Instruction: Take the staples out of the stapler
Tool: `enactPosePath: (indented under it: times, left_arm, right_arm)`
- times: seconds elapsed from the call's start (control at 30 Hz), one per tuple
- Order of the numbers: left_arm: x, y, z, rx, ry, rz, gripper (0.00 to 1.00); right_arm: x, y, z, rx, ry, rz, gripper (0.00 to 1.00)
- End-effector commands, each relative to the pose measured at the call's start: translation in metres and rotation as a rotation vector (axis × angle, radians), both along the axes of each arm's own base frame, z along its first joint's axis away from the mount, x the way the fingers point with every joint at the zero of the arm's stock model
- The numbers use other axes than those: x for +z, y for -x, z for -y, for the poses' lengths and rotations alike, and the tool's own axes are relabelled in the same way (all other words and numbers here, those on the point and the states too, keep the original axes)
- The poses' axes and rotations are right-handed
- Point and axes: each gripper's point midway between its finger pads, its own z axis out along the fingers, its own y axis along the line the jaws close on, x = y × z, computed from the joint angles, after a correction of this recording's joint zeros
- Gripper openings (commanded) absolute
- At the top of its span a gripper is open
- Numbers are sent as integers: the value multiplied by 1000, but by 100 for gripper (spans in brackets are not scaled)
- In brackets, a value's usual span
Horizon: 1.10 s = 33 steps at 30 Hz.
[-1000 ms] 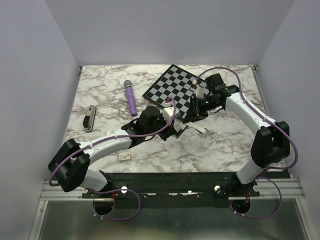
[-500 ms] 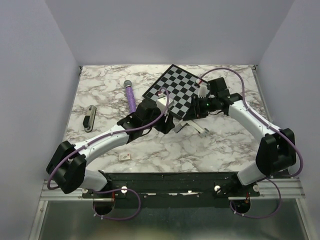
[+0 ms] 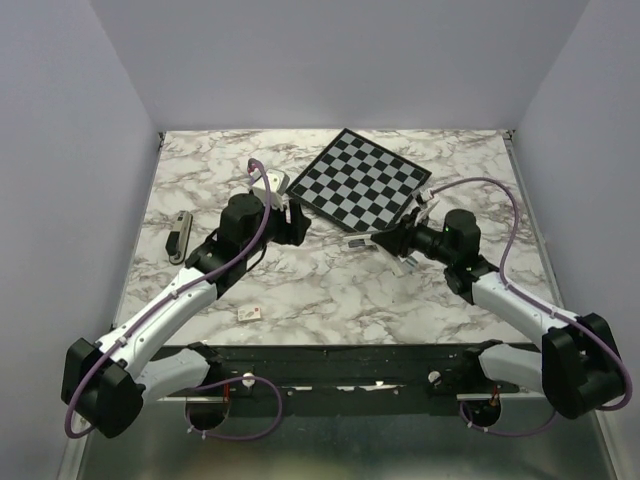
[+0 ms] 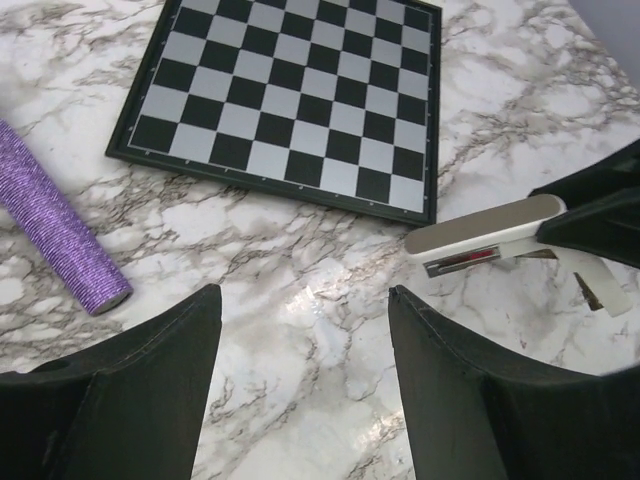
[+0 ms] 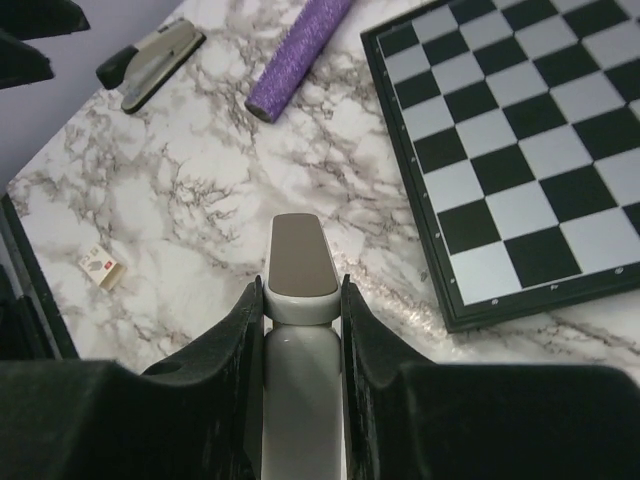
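Overhead view: a grey and black tool lies flat near the left edge of the marble surface [image 3: 330,290], close to the side wall and apart from both arms. It does not appear in the left wrist view. In the right wrist view it shows at the top left, dark end outward.

The right claw [image 5: 300,300] is closed on the pale bar [image 5: 302,265] of the opened stapler, with one finger pressed to each side. Only the left wrist view shows the bar's underside, a grey channel with a red streak. The left claw [image 4: 302,330] stands open with nothing between its fingers, only marble below.

The purple cylinder [image 4: 55,235] lies just left of the chessboard [image 3: 365,185]; from overhead the left arm covers most of it. The small pale strip [image 4: 605,290] beside the right claw is part of the same stapler. A small card [image 3: 249,314] sits near the front rail.

Bare marble separates the left claw from the bar. The chessboard takes up the far middle.
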Motion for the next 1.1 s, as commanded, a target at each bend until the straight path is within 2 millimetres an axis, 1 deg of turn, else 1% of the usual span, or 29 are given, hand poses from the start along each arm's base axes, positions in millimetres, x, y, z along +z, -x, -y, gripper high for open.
enactPosePath:
  times: [0.0,0.03,0.13,0.17,0.2,0.23,0.27,0.3,0.33,0.37,0.4,0.43,0.47,0.5,0.53,0.57,0.6,0.63,0.67,0.7,0.73,0.77,0.8,0.87,0.9,0.93,0.97,1.07]
  left_arm:
    - [-9,-6,-24,128,-13,-1,75]
    - [-9,-6,-26,132,-20,1,75]
    - [-11,-7,-25,127,-26,-5,75]
    - [-11,-7,-23,120,-23,-5,75]
    - [-12,-3,-16,73,-16,-12,75]
    - [-8,-2,-11,41,-5,1,74]
    - [-8,2,-4,-20,-11,14,73]
    - [-8,6,5,-82,-13,23,73]
    - [-6,20,22,-221,3,28,73]
    - [-3,26,29,-292,-9,50,71]
    - [-5,29,33,-353,-43,71,70]
    - [-7,34,37,-396,-56,71,70]
    - [-4,33,39,-407,-65,83,68]
    - [-3,31,41,-412,-71,93,68]
    - [-3,30,44,-427,-77,102,68]
    - [2,30,49,-443,-71,112,66]
    - [0,29,55,-453,-78,105,65]
    - [-2,28,57,-449,-93,94,65]
    - [7,21,59,-427,-105,106,65]
    - [0,19,64,-439,-122,81,64]
    - [-3,20,64,-446,-136,60,63]
    - [1,18,66,-446,-136,64,62]
    - [-3,17,67,-444,-142,55,62]
    - [-2,17,72,-454,-135,68,59]
    - [-2,18,75,-461,-134,70,58]
    - [-4,24,82,-493,-129,63,57]
    - [-4,26,85,-510,-126,60,53]
    - [-8,35,93,-572,-125,59,50]
  right_arm:
    - [66,-4,-1,-11,-111,421,1]
    - [58,1,0,-12,-106,418,1]
    - [54,0,4,-39,-90,394,1]
    - [46,-2,6,-63,-87,327,1]
    - [42,-5,6,-83,-88,271,1]
    - [43,-9,7,-107,-92,208,1]
    - [40,-13,7,-147,-75,66,1]
    - [38,-16,5,-154,-61,-11,1]
    - [36,-17,3,-149,-46,-72,1]
    - [48,-10,-3,-106,-25,-155,1]
    - [48,-6,-4,-91,-7,-211,1]
    - [41,-5,-4,-94,23,-279,1]
    - [34,5,2,-107,66,-375,1]
    - [51,2,-1,-96,64,-375,1]
    - [52,4,-4,-71,75,-408,1]
    - [49,17,-7,-15,96,-470,1]
    - [62,17,-10,10,89,-470,1]
    - [62,20,-11,28,97,-496,1]
    - [50,27,-9,36,136,-572,1]
    - [50,28,-8,37,147,-586,1]
    - [52,28,-9,44,151,-594,1]
    - [49,31,-7,52,164,-617,1]
    - [48,32,-7,53,172,-623,1]
    - [49,35,-8,72,173,-626,1]
    - [50,36,-9,81,166,-625,1]
    - [51,37,-9,85,163,-623,1]
    - [51,37,-10,82,158,-622,1]
    - [50,37,-10,81,153,-627,1]
